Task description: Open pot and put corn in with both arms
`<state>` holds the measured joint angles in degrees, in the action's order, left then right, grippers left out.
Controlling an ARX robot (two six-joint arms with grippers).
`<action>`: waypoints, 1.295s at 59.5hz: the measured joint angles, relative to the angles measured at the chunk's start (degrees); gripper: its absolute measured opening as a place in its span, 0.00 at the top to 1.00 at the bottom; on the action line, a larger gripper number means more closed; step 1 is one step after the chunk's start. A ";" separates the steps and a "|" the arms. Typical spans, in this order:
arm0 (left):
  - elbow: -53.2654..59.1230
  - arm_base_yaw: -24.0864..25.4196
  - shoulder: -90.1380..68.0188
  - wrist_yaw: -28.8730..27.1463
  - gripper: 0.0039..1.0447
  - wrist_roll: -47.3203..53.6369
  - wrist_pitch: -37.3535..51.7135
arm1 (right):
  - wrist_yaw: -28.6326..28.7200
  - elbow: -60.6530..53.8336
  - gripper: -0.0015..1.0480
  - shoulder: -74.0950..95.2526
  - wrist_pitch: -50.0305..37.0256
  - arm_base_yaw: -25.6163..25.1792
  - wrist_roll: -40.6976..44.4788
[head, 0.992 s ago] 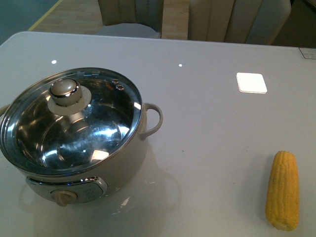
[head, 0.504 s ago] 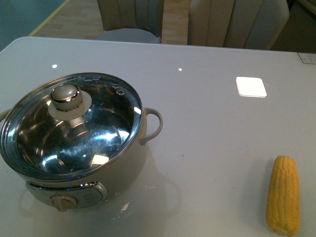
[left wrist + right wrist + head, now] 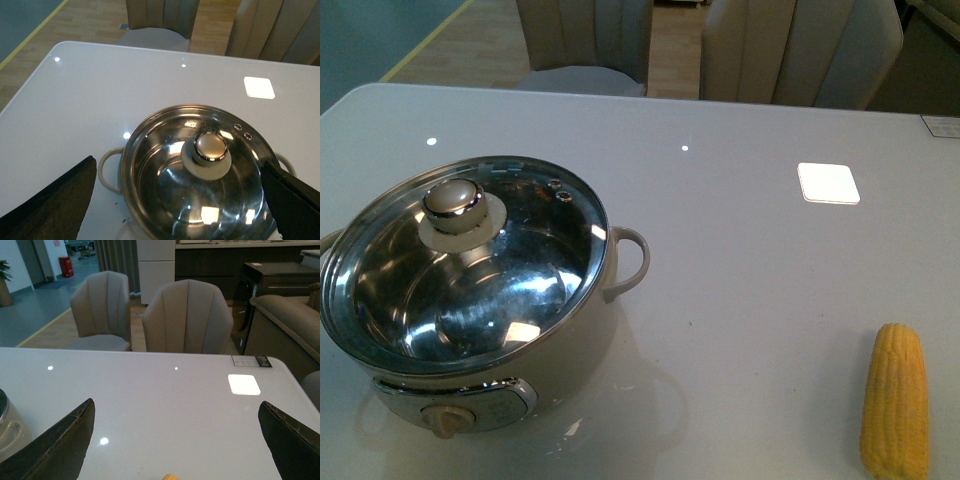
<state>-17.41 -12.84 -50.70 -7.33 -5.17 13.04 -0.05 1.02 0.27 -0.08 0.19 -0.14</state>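
Sitting lidded, pot (image 3: pixel 576 345) — corn (image 3: pixel 895 400) well apart, rightward.

Home-like dining room; glossy white table (image 3: pixel 150 400), padded chairs (image 3: pixel 187 317), a sofa (image 3: pixel 287 322) and cabinets (image 3: pixel 220 262) behind.

We see pot (image 3: pixel 125 172) on white table (image 3: pixel 90 95). Glass lid (image 3: pixel 160 192) sits on top, round knob (image 3: pixel 211 147) in lid's middle. Loop handle (image 3: pixel 107 170) sticks out. Our left gripper (image 3: pixel 177 162) has dark fingers (image 3: pixel 50 205) wide apart, holding nothing. Two chairs (image 3: pixel 160 20) behind table. Bright square (image 3: pixel 259 87) on table.
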 joint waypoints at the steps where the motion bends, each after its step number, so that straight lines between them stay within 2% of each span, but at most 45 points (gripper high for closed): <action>1: -0.46 -0.09 -2.40 -0.07 0.06 0.17 2.23 | 0.00 0.00 0.08 0.00 0.00 0.00 0.00; 8: -4.09 -0.74 -17.27 -0.66 0.06 1.49 15.04 | 0.00 0.00 0.08 0.00 0.00 0.00 0.00; 16: -9.49 -1.20 -31.85 -3.30 0.06 2.51 23.54 | 0.00 0.00 0.08 0.00 0.00 0.00 0.00; 36: -17.22 -5.14 -51.19 -5.62 0.06 2.34 30.38 | 0.00 0.00 0.08 0.00 0.00 0.00 0.00; 66: -17.51 -6.69 -63.08 -7.91 0.06 1.05 39.41 | 0.00 0.00 0.08 0.00 0.00 0.00 0.00; 70: -17.49 -6.91 -63.45 -8.22 0.12 0.87 40.15 | 0.00 0.00 0.08 0.00 0.00 0.00 0.00; 77: -17.46 -7.23 -64.08 -8.74 0.29 0.31 40.98 | 0.00 0.00 0.08 0.00 0.00 0.00 0.00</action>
<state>-34.87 -20.08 -114.78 -16.08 -4.86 54.02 -0.05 1.02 0.27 -0.08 0.19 -0.14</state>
